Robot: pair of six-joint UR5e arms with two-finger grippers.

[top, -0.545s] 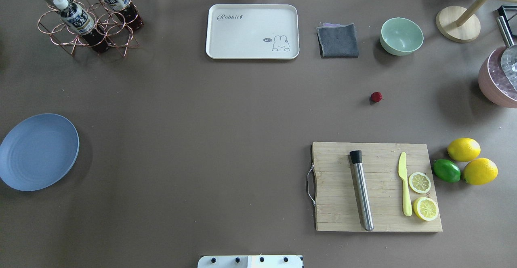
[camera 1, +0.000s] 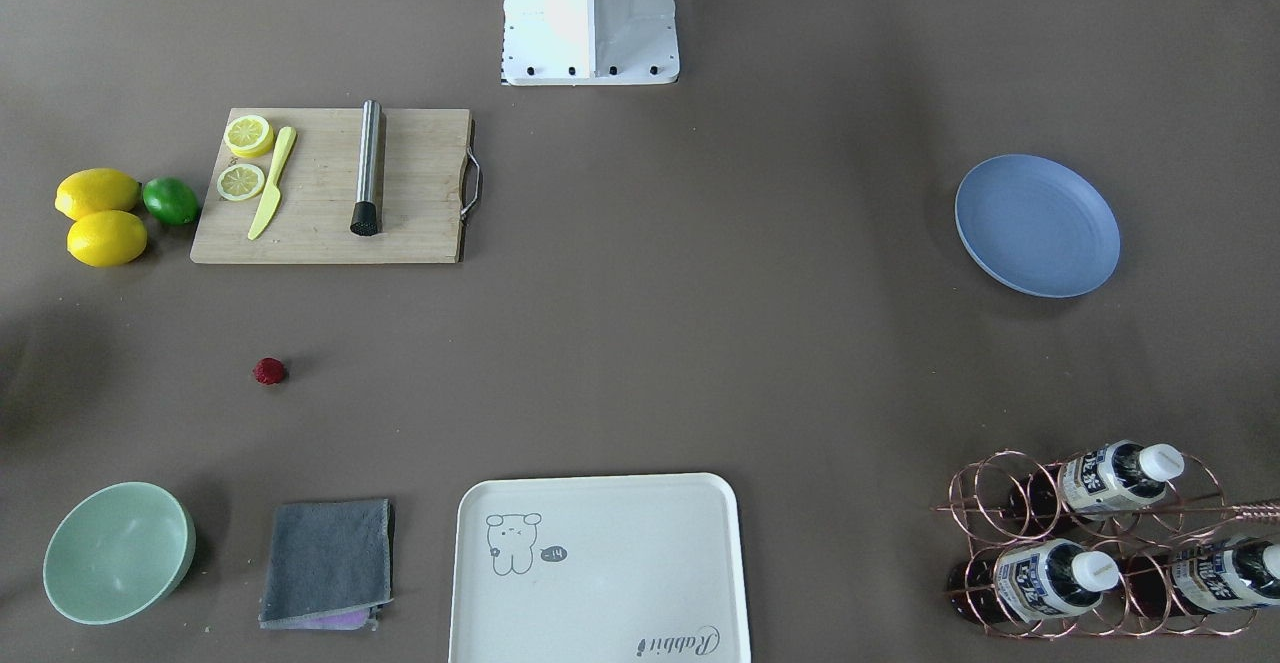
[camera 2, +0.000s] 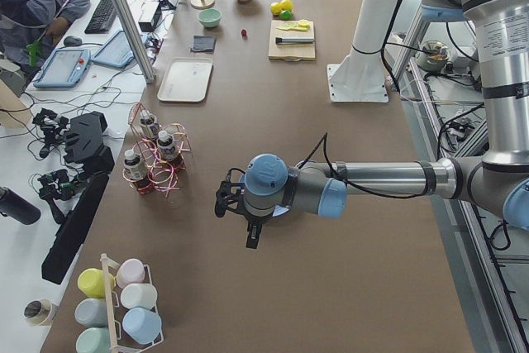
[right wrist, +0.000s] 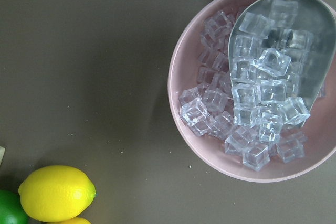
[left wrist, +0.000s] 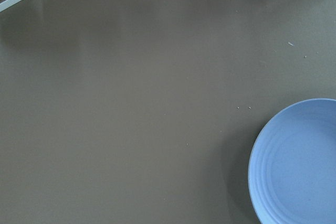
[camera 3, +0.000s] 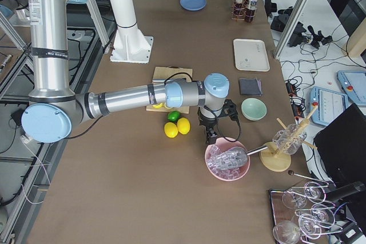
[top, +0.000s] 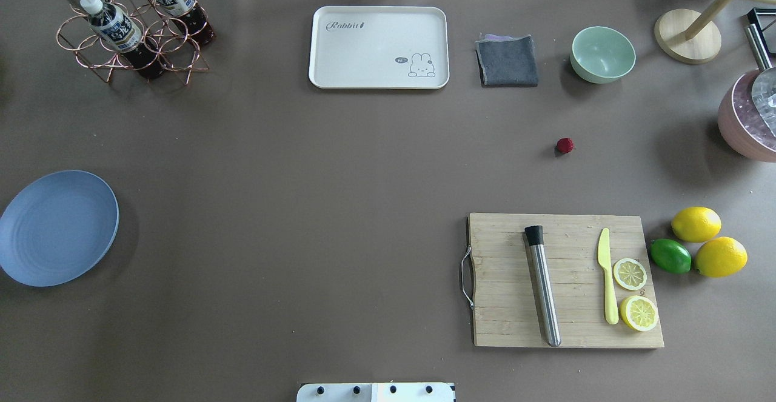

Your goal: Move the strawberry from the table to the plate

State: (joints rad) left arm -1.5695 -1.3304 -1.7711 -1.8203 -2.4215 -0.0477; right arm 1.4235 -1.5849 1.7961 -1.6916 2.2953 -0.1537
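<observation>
The strawberry (top: 565, 145) (camera 1: 268, 371) is a tiny dark-red berry lying alone on the grey-brown table (top: 303, 177), right of centre between the green bowl and the cutting board. The blue plate (top: 57, 227) (camera 1: 1037, 225) (left wrist: 299, 166) sits empty at the table's far left edge. My left gripper (camera 2: 252, 240) shows only in the exterior left view, hanging near the plate; whether it is open or shut I cannot tell. My right gripper (camera 3: 210, 137) shows in the exterior right view, above the pink ice bowl's near side; its state I cannot tell either.
A wooden cutting board (top: 567, 281) carries a metal muddler, a yellow knife and lemon slices. Two lemons (top: 697, 224) and a lime lie to its right. A pink bowl of ice (right wrist: 252, 82), green bowl (top: 602, 54), grey cloth (top: 507, 60), cream tray (top: 379, 47) and bottle rack (top: 130, 26) line the far side.
</observation>
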